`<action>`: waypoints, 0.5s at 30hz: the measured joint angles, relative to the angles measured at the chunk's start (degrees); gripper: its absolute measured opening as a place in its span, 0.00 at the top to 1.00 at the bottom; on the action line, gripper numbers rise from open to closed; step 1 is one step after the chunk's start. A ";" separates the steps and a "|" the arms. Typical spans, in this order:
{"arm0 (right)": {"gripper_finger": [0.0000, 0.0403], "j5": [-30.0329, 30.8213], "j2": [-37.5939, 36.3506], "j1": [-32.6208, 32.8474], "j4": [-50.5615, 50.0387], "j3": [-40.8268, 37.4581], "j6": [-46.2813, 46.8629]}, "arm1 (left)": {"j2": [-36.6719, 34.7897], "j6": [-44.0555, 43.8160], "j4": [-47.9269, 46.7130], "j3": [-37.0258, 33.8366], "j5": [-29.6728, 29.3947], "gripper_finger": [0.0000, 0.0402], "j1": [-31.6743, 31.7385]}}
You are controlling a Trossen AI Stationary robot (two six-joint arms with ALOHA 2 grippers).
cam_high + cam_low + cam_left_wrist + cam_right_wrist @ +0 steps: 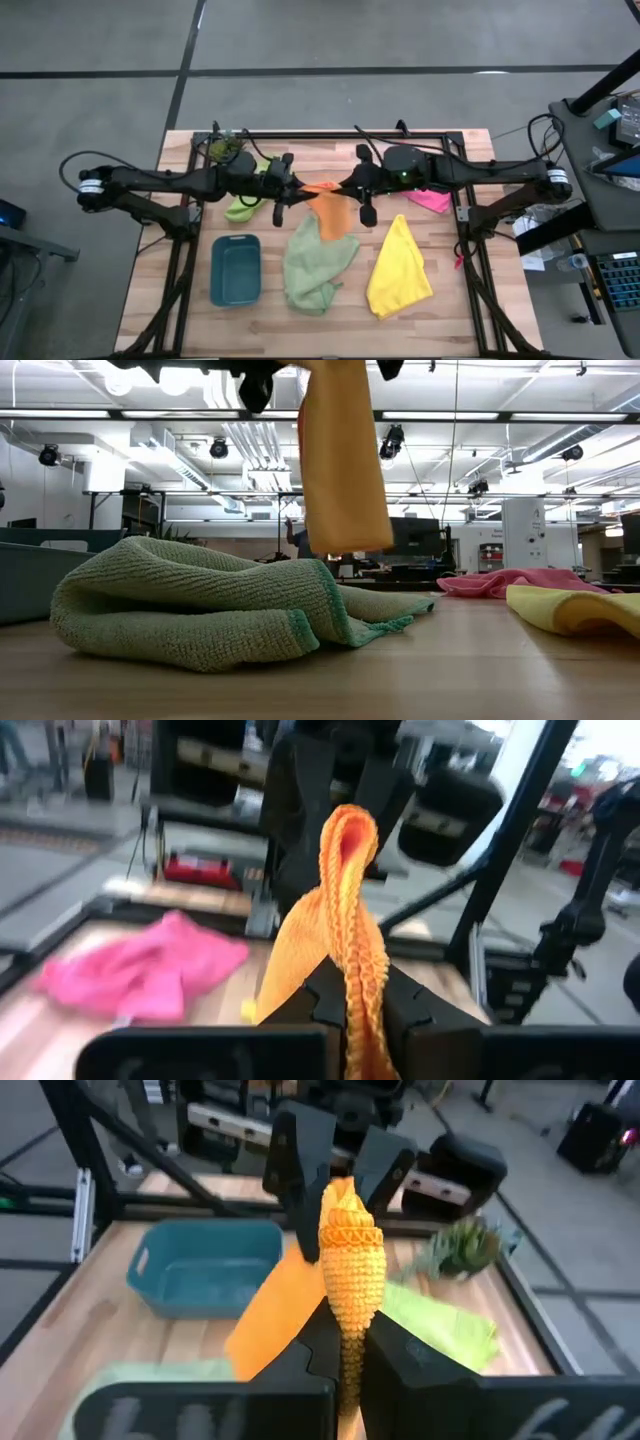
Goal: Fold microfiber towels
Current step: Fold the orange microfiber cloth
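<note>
Sage towel up front: closest to the low camera I have the pale sage green towel [200, 600] in a loose heap on the counter [470, 300], directly under the hanging cloth

Orange towel: the orange towel [328, 208] hangs above the middle of the counter, strung between both arms, its lower edge just above the sage heap

Left jaws: the left gripper [350, 995] is clamped shut on a bunched corner of the orange towel

Right jaws: the right gripper [345, 1342] is likewise closed on the opposite bunched corner

Other towels: the yellow towel [400, 268] lies toward the right front, the pink towel [430, 200] near the right arm, the lime green towel [243, 208] under the left arm

Bystanders: a teal tray [236, 270] sits left of the sage heap, and a potted plant [228, 150] at the far left corner

Slip risk: I judge both grips to be on thin scrunched corners, so a sharp pull apart could tug one corner free and drop the towel

Snag risk: lowering it here would, I think, land it on the sage heap and spoil a flat fold

Twist risk: the cloth looks roped at both pinches, so I'd expect a skewed crease unless it spreads first
</note>
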 joint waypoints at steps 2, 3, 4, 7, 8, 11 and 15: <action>0.98 0.02 0.60 -0.06 -1.93 -0.02 0.14 | -0.11 -0.02 -3.59 0.17 -0.02 1.00 0.06; 0.98 0.02 0.94 -0.07 -3.06 -0.02 0.06 | -0.11 -0.01 -5.00 0.12 -0.01 1.00 0.33; 0.98 0.02 1.54 -0.07 -4.00 -0.02 -0.18 | -0.03 0.03 -5.95 0.02 0.02 1.00 0.51; 0.98 0.13 3.68 -0.31 -4.93 -0.02 -1.39 | 0.84 0.27 -7.04 -0.13 0.44 1.00 1.38; 0.98 0.27 4.45 -0.63 -5.19 -0.02 -1.95 | 1.24 0.94 -7.22 -0.16 0.51 1.00 1.89; 0.98 1.85 6.68 -2.59 -5.30 -0.02 -2.97 | 2.16 1.96 -8.51 -0.18 0.55 1.00 4.20; 0.98 3.43 8.85 -6.65 -4.37 -0.03 -2.99 | 3.51 2.15 -10.52 -0.37 0.35 1.00 8.59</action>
